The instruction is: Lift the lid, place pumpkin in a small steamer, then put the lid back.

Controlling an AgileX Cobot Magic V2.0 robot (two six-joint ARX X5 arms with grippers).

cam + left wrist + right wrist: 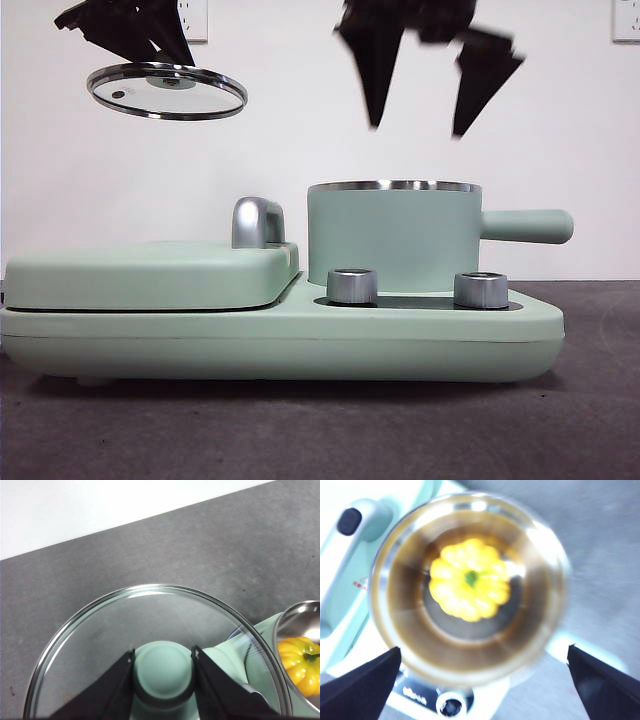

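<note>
The small mint-green steamer (395, 235) stands on the appliance base, its handle pointing right. The yellow pumpkin (469, 580) lies inside it on the bottom, stem up; it also shows in the left wrist view (301, 662). My left gripper (150, 60) is shut on the green knob (163, 672) of the glass lid (167, 92) and holds it high at the upper left, away from the pot. My right gripper (425, 90) is open and empty, straight above the steamer (470, 587).
The wide mint-green appliance base (280, 335) carries two silver knobs (352, 286) in front of the pot. Its flat hinged cover (150, 272) with a chrome handle (257, 222) lies to the left. A white wall is behind.
</note>
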